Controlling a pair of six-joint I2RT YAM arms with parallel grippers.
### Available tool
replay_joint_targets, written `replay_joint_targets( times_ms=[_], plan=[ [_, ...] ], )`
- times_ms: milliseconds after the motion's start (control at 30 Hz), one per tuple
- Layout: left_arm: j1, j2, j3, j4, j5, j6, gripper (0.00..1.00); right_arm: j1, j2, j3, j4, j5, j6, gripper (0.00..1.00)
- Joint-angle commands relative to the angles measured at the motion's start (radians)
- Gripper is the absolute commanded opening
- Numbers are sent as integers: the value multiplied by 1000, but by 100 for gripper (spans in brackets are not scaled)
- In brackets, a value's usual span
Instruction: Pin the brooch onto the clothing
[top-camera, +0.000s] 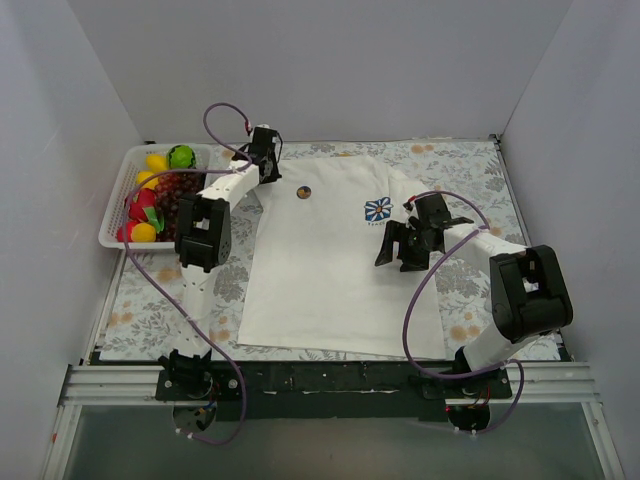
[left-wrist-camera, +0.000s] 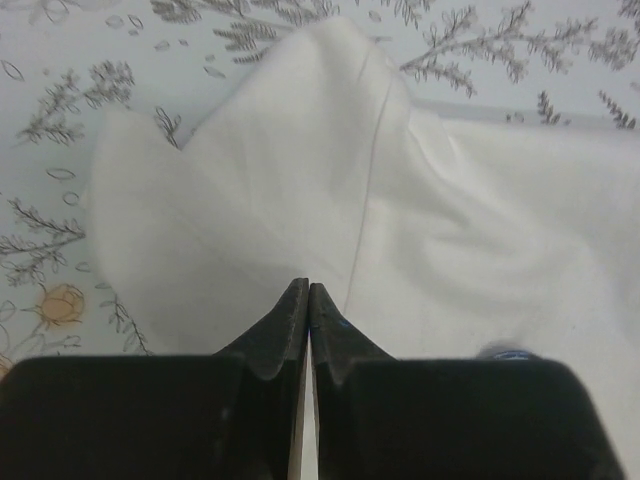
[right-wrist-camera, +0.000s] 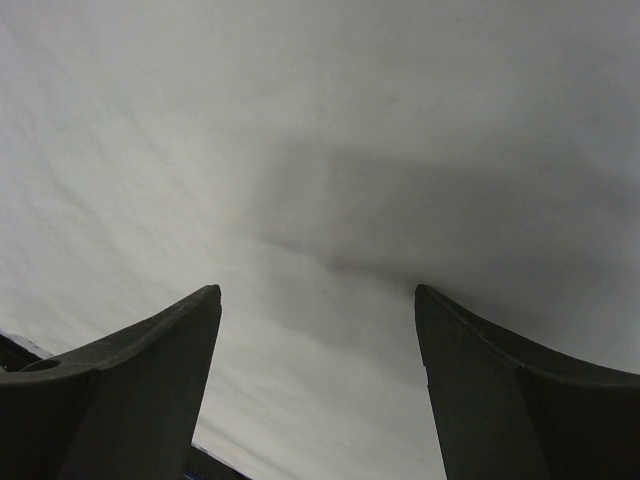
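The clothing, a white T-shirt (top-camera: 330, 270), lies flat on the patterned cloth, with its blue-and-white logo (top-camera: 378, 210) on the chest. The brooch (top-camera: 303, 192), a tiny brownish disc, sits on the shirt near the collar. My left gripper (top-camera: 266, 168) is at the shirt's left sleeve. In the left wrist view its jaws (left-wrist-camera: 308, 290) are shut, tips meeting on the white sleeve fabric (left-wrist-camera: 250, 180), whose folds draw in towards them. My right gripper (top-camera: 396, 262) hovers just below the logo, open, with only bare shirt (right-wrist-camera: 320, 150) between its fingers.
A white basket (top-camera: 112, 215) of toy fruit stands at the left edge, beside the left arm. The grey floral cloth (top-camera: 470, 170) covers the table under the shirt. White walls close in the left, back and right sides.
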Motion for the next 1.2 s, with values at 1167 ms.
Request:
replay_joint_targets(
  times_ms=[1167],
  plan=[
    [3,-226,-295,-47,-234,-15,0,8,75,-64,32,38,87,83]
  ],
)
